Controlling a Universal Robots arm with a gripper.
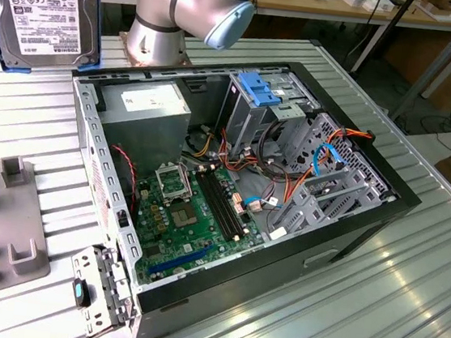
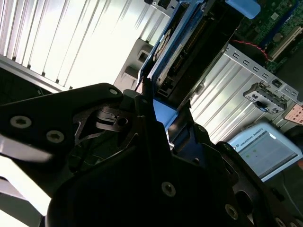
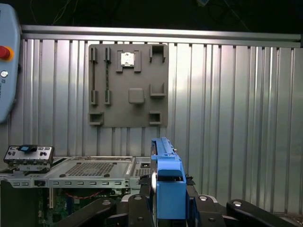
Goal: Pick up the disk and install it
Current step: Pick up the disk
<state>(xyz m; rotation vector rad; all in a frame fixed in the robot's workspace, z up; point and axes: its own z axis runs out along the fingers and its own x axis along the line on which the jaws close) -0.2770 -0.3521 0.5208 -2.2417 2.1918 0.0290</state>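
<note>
Silver arm joint [image 1: 166,7], pale blue cap [image 1: 230,21], black end effector [image 3: 169,201], silver screws [image 2: 168,188]

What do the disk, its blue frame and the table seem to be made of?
The disk: likely metal, silver-grey, dull sheen, white paper-like label. The blue frame: probably plastic, evenly coloured, smooth. The table: apparently ribbed metal, shiny, strong reflections.

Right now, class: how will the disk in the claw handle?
Probably stiff and heavy for its size: the disk looks like a metal slab. Its smooth blue frame, pinched by the claw, might slip.
</note>
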